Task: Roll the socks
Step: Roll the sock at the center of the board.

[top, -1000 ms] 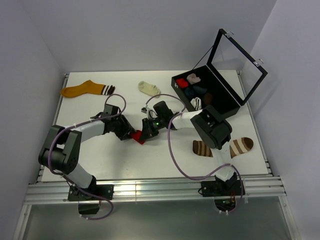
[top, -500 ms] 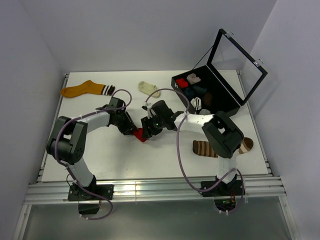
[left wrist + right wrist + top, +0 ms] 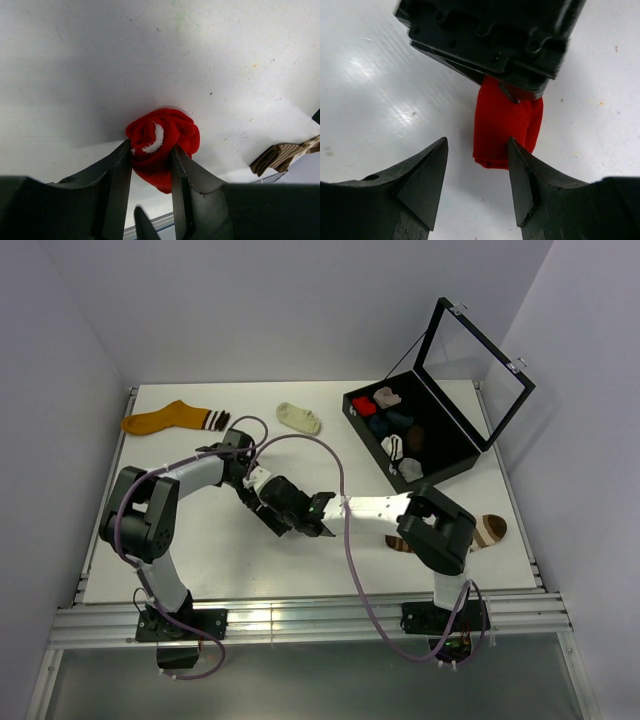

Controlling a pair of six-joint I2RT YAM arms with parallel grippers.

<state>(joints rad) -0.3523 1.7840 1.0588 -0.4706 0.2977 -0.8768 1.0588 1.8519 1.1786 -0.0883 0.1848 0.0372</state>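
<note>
Left wrist view: the left gripper point(image 3: 152, 150) clamps the red sock point(image 3: 167, 131), rolled into a ball, between its fingers on the white table point(image 3: 75, 60). Right wrist view: the right gripper point(image 3: 477, 145) holds its fingers wide, one on each side of the sock's loose end. Both meet mid-table, left of the black box point(image 3: 452, 445).
</note>
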